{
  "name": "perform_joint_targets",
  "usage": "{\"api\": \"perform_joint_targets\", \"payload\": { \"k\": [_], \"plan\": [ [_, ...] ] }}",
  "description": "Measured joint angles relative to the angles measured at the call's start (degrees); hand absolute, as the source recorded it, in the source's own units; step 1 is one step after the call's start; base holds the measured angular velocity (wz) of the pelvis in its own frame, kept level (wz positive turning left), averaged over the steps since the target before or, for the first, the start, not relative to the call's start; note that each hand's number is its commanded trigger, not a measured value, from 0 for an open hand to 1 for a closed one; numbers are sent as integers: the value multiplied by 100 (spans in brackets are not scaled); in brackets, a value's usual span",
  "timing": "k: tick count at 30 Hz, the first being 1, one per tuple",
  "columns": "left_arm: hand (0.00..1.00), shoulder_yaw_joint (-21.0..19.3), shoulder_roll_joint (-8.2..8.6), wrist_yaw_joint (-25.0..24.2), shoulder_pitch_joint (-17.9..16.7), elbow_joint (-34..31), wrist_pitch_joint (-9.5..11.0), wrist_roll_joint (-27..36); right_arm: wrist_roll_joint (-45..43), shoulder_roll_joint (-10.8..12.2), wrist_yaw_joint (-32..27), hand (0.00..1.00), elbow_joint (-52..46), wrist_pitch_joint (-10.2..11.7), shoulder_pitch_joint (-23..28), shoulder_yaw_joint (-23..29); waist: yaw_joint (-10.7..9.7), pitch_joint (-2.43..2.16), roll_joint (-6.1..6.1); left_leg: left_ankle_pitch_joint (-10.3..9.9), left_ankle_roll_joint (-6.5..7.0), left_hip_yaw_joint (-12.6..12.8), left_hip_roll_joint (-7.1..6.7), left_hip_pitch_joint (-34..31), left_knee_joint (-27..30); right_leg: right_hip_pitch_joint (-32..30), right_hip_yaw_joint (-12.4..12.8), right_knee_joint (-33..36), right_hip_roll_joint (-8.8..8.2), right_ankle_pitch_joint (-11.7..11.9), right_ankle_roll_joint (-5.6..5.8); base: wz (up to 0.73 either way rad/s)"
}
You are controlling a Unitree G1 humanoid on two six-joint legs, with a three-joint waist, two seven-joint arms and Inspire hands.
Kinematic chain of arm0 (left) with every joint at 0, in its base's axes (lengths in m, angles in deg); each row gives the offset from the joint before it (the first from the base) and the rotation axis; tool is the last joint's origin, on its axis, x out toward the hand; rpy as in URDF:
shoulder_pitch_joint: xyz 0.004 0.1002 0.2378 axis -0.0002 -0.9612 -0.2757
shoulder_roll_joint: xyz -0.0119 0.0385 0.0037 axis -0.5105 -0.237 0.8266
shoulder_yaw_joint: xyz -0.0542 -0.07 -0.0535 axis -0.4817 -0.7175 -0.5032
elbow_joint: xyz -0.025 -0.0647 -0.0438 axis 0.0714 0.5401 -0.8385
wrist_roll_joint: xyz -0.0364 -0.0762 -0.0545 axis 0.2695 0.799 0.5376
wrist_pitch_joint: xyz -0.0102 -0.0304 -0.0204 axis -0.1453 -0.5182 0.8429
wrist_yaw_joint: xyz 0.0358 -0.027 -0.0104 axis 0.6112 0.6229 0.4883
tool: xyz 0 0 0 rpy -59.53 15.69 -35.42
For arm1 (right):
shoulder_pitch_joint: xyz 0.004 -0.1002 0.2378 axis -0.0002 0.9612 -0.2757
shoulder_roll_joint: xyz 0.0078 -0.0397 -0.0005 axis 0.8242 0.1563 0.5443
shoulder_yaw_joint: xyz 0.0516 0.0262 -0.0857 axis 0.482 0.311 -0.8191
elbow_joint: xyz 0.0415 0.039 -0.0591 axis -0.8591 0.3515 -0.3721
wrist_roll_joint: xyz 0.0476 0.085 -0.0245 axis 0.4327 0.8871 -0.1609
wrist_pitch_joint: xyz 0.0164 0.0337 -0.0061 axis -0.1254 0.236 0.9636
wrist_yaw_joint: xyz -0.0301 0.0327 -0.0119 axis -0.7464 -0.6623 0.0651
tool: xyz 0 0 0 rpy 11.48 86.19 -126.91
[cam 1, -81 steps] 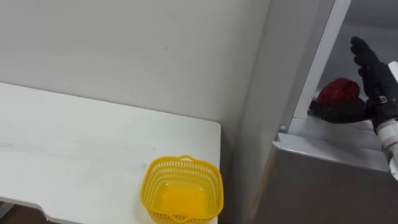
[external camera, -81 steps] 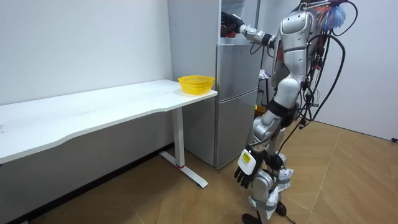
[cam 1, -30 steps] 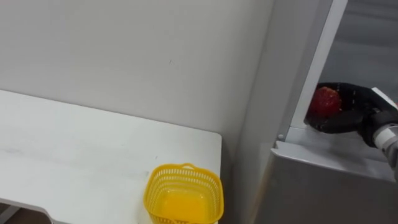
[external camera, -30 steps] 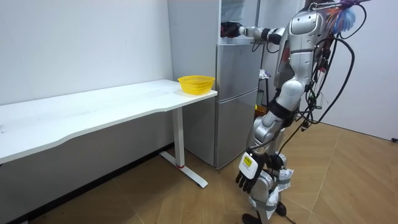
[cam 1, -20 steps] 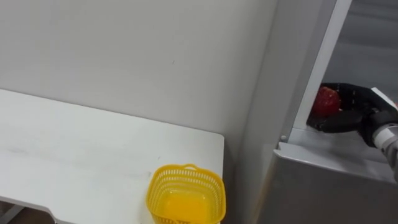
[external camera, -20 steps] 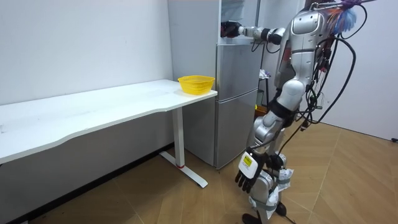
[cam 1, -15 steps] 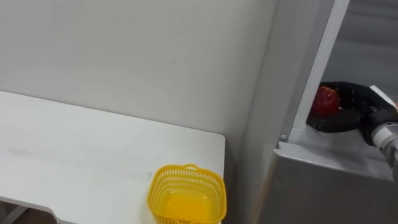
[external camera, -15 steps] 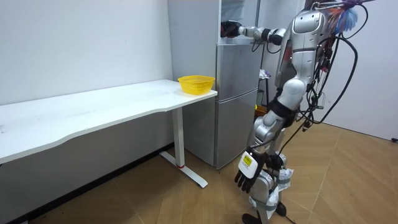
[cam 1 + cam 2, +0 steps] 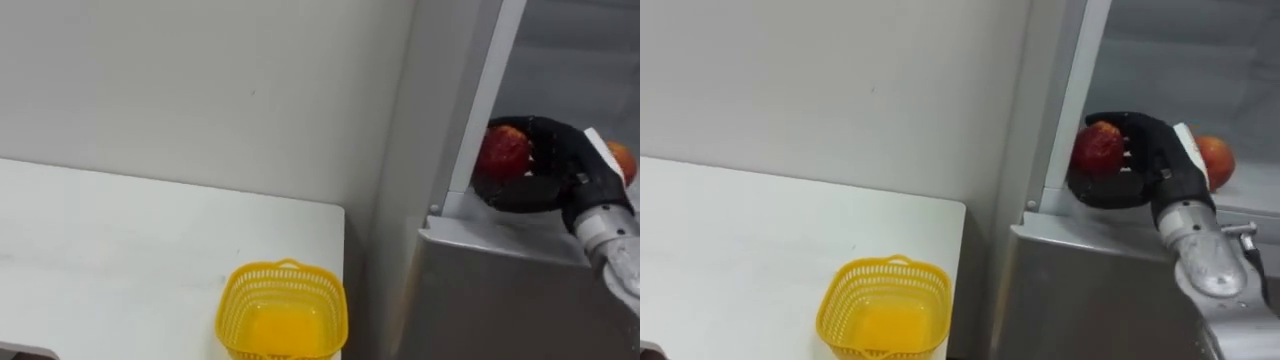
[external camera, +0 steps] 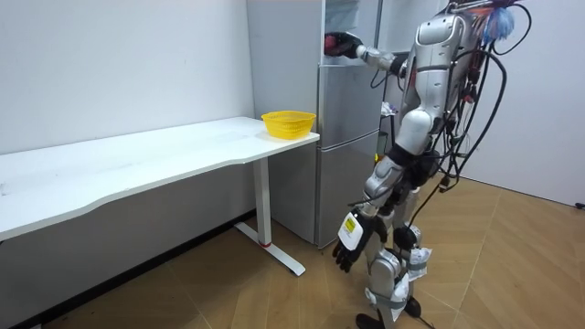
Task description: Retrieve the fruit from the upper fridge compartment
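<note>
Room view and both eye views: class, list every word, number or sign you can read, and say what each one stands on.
No text here can be read.
Tag on the left hand, room view: any print is too small to read.
Yellow basket, fridge, red apple in the right hand: no print seen.

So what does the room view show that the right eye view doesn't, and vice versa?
Room view: the left hand hanging relaxed by the leg. Right eye view: the right hand curled round the red fruit, and a second fruit beside it. Both: the fridge and the yellow basket on the table corner.
</note>
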Motion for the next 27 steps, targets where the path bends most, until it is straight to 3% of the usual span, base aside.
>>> {"api": "perform_joint_targets", "payload": {
  "k": [3,5,9,14,18,21,27],
  "plan": [
    [0,120,57,95,21,40,68,44,-296,316,-240,100,-803,190,550,-4,-33,9,120,-1,0,40,11,-6,-73,-84,48,50,-4,3,-4,-9],
    [0,124,67,103,-30,28,165,25,-410,396,-315,100,-1214,205,836,2,-40,32,190,-1,1,48,12,-69,-46,-168,66,89,-17,4,-6,-2],
    [0,148,210,217,-252,37,277,31,-638,592,-382,100,-1715,211,1392,-41,-183,3,296,-3,7,58,-8,-94,-11,-187,164,93,-11,10,2,-1],
    [0,146,237,201,-407,29,321,36,-641,598,-628,100,-2195,212,1664,73,-356,3,381,-2,8,104,1,-170,2,-266,199,90,-28,9,5,-2],
    [0,145,269,173,-401,34,478,37,-892,655,-765,100,-2922,525,2014,85,-455,0,443,0,8,192,5,-184,-12,-290,236,86,5,8,8,-4],
    [0,153,270,187,-325,35,525,41,-1106,698,-940,100,-3140,675,2176,67,-468,3,437,0,10,200,-2,-178,-10,-287,237,85,-2,6,12,0],
    [0,167,279,201,-180,306,543,42,-1950,690,-1094,100,-3513,684,2264,-291,-411,12,394,1,10,258,6,-141,-45,-315,314,88,7,-12,21,-4]
  ]
}}
